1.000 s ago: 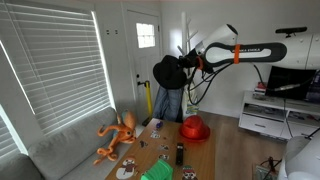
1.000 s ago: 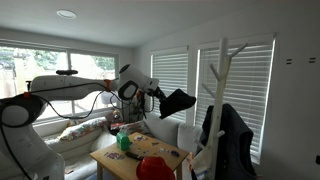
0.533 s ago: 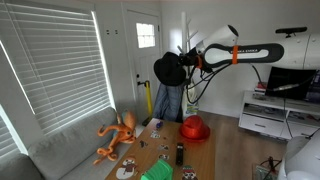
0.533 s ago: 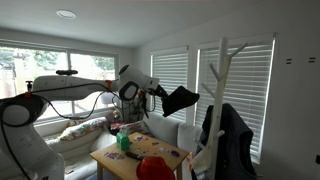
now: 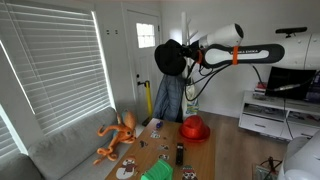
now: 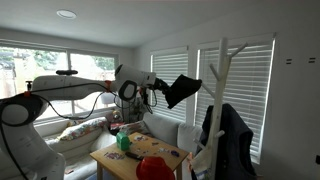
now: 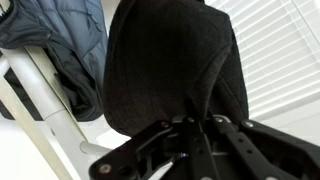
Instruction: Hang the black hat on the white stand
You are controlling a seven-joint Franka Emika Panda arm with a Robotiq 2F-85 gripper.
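One black hat (image 6: 180, 90), pinched in the closed gripper (image 7: 195, 122), hangs near one white stand (image 6: 222, 75) bearing one dark jacket (image 6: 230, 135). One red hat (image 5: 194, 128) sits at the table's (image 6: 112, 158) edge.

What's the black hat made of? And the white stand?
The black hat looks like soft matte cloth, maybe felt or wool: it droops and shows a fine weave. The white stand looks hard, smooth and painted; whether wood or metal, I cannot tell.

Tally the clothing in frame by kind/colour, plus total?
Black hat: 1, held in the gripper
Red hat: 1
Dark jacket: 1, hanging at the white stand
Total: 3
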